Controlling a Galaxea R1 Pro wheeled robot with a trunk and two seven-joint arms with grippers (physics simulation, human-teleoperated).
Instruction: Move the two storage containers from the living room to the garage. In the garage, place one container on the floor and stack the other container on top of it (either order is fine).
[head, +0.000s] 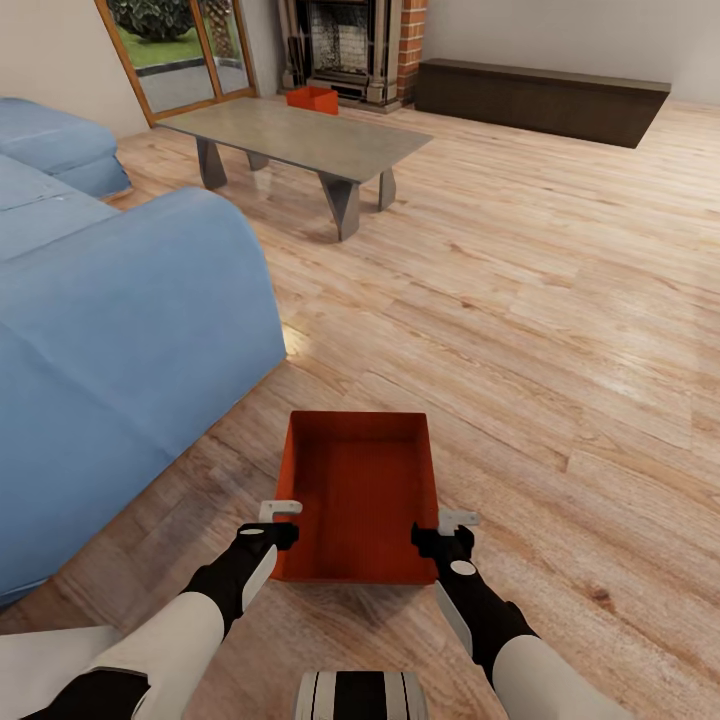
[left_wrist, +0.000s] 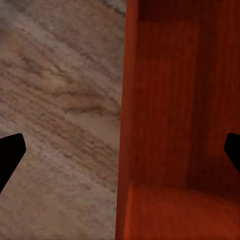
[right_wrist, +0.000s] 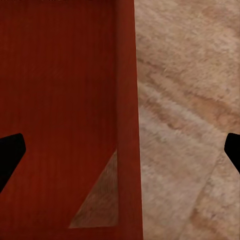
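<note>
One red-orange storage container lies open-top on the living room's light wood planks just ahead of me. My left gripper is at its left wall near the near corner. The left wrist view has that gripper open, its dark fingertips set wide to either side of the container wall. On the opposite side my right gripper stands at the right wall. It is open too in the right wrist view, straddling that wall. A second storage container rests far off by the brick fireplace, behind the low grey table.
The blue sofa bulks close on my left. A long dark low cabinet runs along the far wall. A glass door opens to greenery at the far left. Wood floor stretches away on my right.
</note>
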